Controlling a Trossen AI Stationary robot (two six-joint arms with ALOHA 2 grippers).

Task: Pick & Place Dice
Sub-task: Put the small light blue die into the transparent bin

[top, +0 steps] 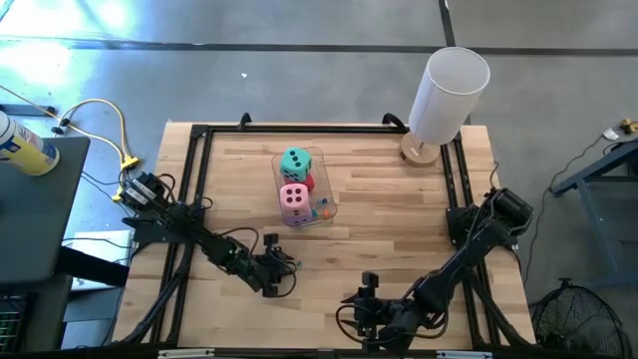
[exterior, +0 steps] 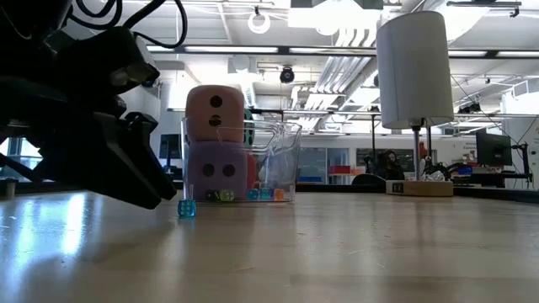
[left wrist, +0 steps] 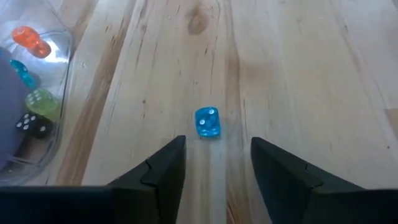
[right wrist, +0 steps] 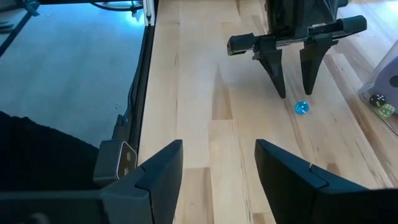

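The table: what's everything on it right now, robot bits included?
Clear container: one, see-through, middle of the table.
Big dice: teal, red and pink from above; a purple one shows under the pink in the low view; all in the container.
Small dice in the container: orange, green, black and blue, on its floor.
Small blue die: one, loose on the wood, apart from the container.
White cylinder: one, on a wooden base, far right corner.
Table: light wood, black frame.
Left gripper: open, empty, just left of the blue die.
Right gripper: open, empty, near edge.
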